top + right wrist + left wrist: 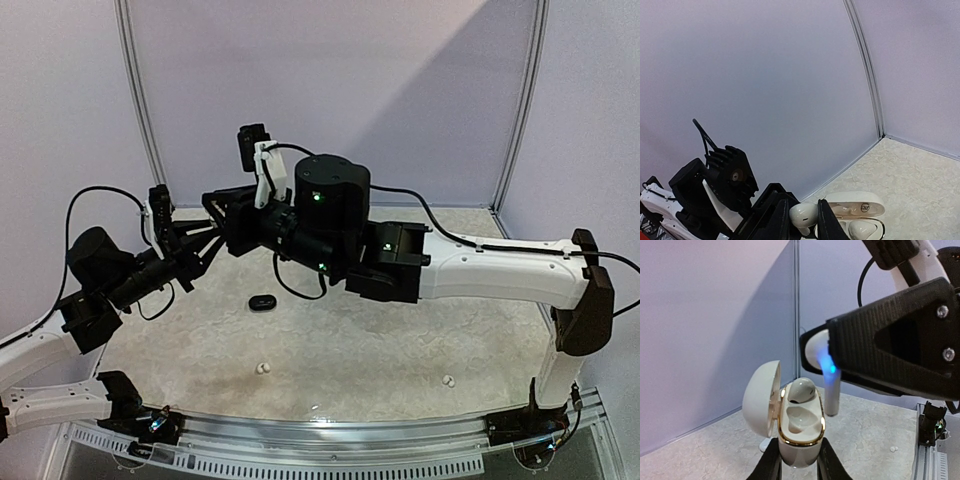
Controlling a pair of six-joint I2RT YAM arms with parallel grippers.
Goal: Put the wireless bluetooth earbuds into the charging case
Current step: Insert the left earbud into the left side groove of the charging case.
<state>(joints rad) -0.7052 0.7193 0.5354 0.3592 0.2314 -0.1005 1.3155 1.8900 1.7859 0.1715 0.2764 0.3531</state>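
- The left claw (798, 463) is gripping the charging case (799, 442) by its base, jaws closed against its sides and lid standing open.
- A seated earbud (801, 389) is resting in the far slot.
- The right claw (806, 223) is pinching a stemmed earbud (832, 396), which is hanging just above the case rim.
- Two loose white buds (263, 368) (448, 381) and a dark oval (263, 302) are lying on the counter (380, 340).
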